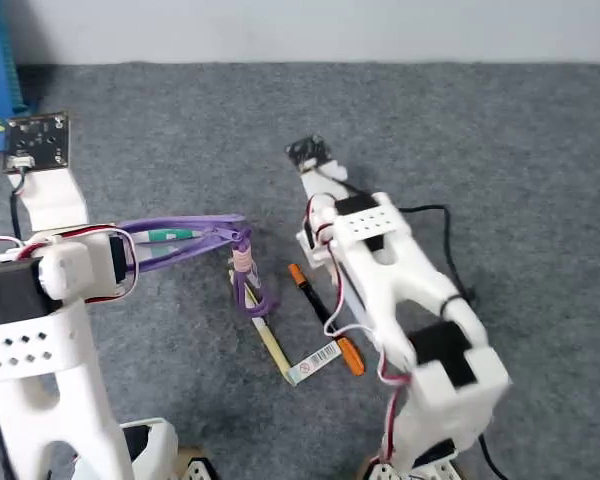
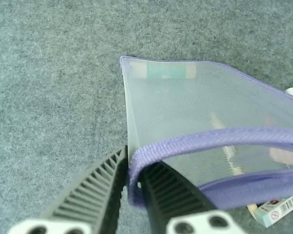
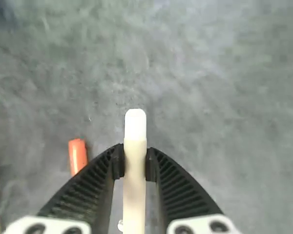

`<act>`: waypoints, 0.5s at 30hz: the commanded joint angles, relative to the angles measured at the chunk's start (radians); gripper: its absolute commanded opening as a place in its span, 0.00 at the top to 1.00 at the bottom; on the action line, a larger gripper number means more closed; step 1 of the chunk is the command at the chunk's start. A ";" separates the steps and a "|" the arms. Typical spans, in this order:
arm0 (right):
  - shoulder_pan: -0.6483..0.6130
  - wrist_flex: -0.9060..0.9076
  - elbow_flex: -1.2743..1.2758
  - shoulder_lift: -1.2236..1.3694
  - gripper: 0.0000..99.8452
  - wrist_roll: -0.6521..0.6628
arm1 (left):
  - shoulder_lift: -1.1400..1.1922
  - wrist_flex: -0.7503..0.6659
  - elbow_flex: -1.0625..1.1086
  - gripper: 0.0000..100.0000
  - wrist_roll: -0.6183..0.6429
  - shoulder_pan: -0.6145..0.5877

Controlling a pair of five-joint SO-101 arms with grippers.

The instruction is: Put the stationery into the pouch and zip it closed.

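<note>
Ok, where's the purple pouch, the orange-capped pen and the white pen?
purple pouch (image 2: 195,107): left wrist view, its clear mesh side.
orange-capped pen (image 1: 351,357): high view, its orange cap.
white pen (image 3: 135,123): right wrist view, its rounded tip.

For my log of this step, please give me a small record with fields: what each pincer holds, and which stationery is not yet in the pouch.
left pincer: shut on the purple edge of the pouch, held up by that edge
inside pouch: a green item, seen through the mesh
right pincer: shut on a white pen
on the grey carpet: orange-and-black pen; pale yellow stick; small box-shaped item with a barcode label
zip state: cannot tell
</note>
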 commanded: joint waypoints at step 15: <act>-0.160 0.314 -0.049 -0.917 0.99 -0.086 | -0.026 0.003 -0.001 0.99 -0.006 -0.003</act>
